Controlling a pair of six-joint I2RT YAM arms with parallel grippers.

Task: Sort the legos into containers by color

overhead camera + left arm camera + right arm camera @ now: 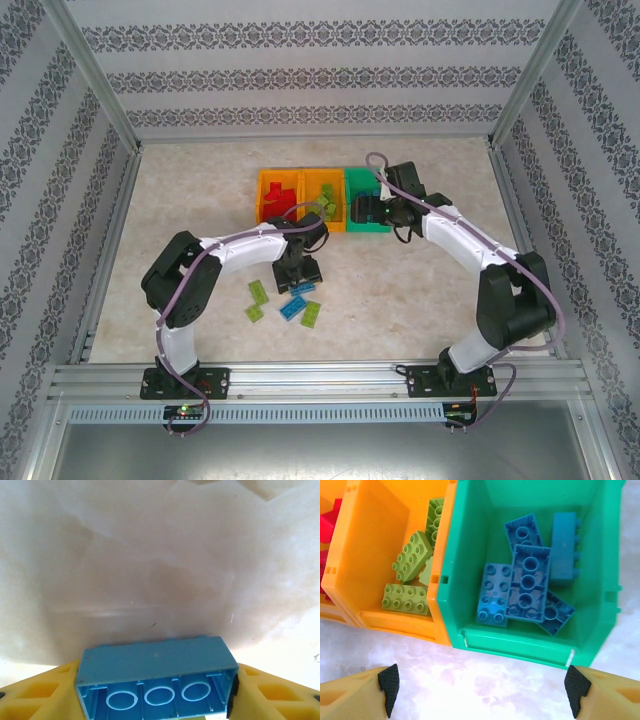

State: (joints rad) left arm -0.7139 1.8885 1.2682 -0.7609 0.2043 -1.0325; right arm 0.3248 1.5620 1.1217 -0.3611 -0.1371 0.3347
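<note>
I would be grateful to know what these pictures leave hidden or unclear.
Top view: the right pincer covers much of the green bin; the red legos are too small to count.
Right wrist view: the left edge cuts off the red legos.
Left wrist view: the bottom edge cuts the blue brick and the left pincer; whether it grips yet is unclear.
</note>
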